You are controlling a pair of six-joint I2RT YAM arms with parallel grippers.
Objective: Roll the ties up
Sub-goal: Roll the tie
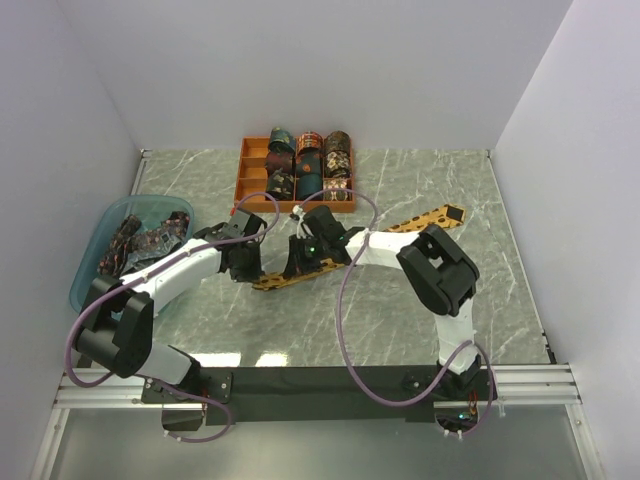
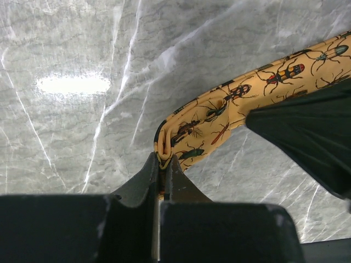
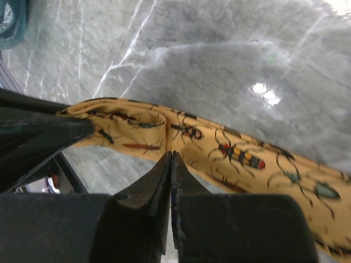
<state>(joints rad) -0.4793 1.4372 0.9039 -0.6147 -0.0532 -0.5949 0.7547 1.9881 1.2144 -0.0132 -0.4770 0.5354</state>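
A mustard-gold tie (image 1: 400,228) printed with beetles lies diagonally across the marble table. My left gripper (image 1: 243,268) is shut on its folded near-left end, which shows pinched between the jaws in the left wrist view (image 2: 164,160). The tie (image 2: 274,76) runs up and to the right from there. My right gripper (image 1: 300,262) is just to the right of the left one. In the right wrist view it (image 3: 171,154) is shut, its tips touching the near edge of the tie (image 3: 241,156) with no fabric visible between them. The fabric curls beside the tips.
An orange compartment tray (image 1: 246,180) at the back holds several rolled ties (image 1: 310,165). A translucent blue basin (image 1: 90,275) at the left holds loose dark ties (image 1: 150,240). White walls close in the table on three sides.
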